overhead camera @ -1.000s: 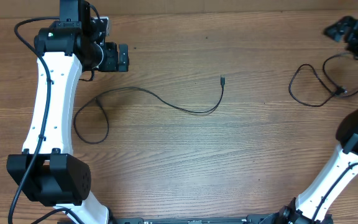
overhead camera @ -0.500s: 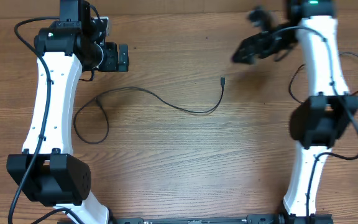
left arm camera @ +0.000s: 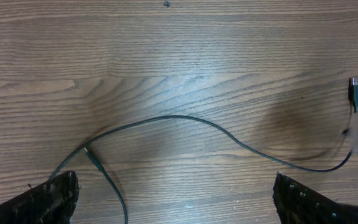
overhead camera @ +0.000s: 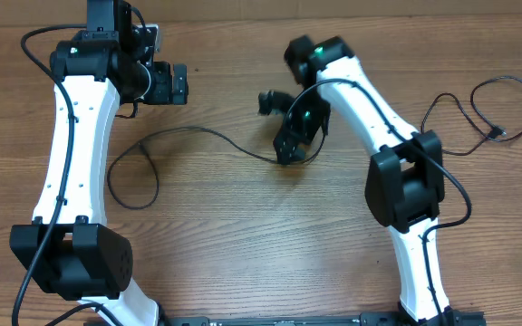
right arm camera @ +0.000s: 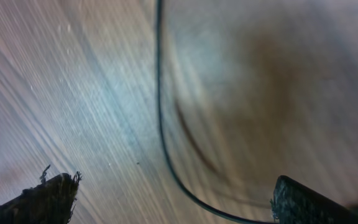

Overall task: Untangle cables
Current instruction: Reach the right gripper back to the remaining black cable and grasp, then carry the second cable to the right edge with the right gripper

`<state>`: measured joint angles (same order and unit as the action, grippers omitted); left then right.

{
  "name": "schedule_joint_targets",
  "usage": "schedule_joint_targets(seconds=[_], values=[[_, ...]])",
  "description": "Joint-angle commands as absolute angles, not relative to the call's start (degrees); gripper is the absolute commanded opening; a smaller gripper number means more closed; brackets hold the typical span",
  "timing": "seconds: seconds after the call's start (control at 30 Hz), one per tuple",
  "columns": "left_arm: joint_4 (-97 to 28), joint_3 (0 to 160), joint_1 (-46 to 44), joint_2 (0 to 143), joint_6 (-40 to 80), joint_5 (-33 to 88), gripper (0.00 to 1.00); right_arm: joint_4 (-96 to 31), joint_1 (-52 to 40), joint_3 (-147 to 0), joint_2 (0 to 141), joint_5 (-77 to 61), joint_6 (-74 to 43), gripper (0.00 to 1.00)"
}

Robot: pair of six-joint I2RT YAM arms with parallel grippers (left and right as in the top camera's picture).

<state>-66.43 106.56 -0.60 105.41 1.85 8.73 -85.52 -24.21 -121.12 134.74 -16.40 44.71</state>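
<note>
Looking down from above, we see the right gripper low over the middle of the table, its jaws spread wide and holding nothing. The long cable runs just beneath it. In the right wrist view that cable lies blurred on the wood between the two fingertips; we cannot tell whether it touches either. Leftward it snakes across the table and ends in a loose loop beside the left arm. The left gripper hangs near the far edge, apart from the cable, jaws likewise wide and empty. Its wrist camera shows the cable's small plug at the right. A second cable lies looped on the right side — well apart from the first.
</note>
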Motion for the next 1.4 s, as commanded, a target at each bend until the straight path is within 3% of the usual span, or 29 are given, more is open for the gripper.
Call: schedule_joint_targets(seconds=[0.0,0.33,0.47,0.6,0.73,0.8,0.83,1.37], values=[[-66.41,107.72,-0.36,105.65,3.01,8.54,1.00,-85.25,-25.02,-117.23,132.29,-13.32,45.50,1.00],[-66.41,107.72,-0.34,105.65,3.01,8.54,1.00,-78.43,-25.06,-107.00,132.29,-13.28,45.47,0.99],[-66.41,107.72,-0.34,105.65,3.01,8.56,1.00,-77.73,-25.06,-106.34,132.29,-13.28,45.39,0.93],[-66.41,107.72,-0.34,105.65,3.01,8.56,1.00,-76.64,-25.06,-106.34,132.29,-13.32,44.69,0.68],[-66.43,107.72,-0.34,105.65,3.01,8.54,1.00,-76.05,-25.06,-106.34,132.29,-13.30,43.53,0.24],[-66.43,107.72,-0.36,105.65,3.01,8.54,1.00,-76.07,-25.06,-106.34,132.29,-13.30,42.76,0.07],[-66.41,107.72,-0.36,105.65,3.01,8.56,1.00,-75.88,-25.06,-106.34,132.29,-13.30,41.71,0.04],[-66.41,107.72,-0.34,105.65,3.01,8.56,0.99,-82.00,-19.11,-116.03,132.20,-5.32,23.53,0.04]])
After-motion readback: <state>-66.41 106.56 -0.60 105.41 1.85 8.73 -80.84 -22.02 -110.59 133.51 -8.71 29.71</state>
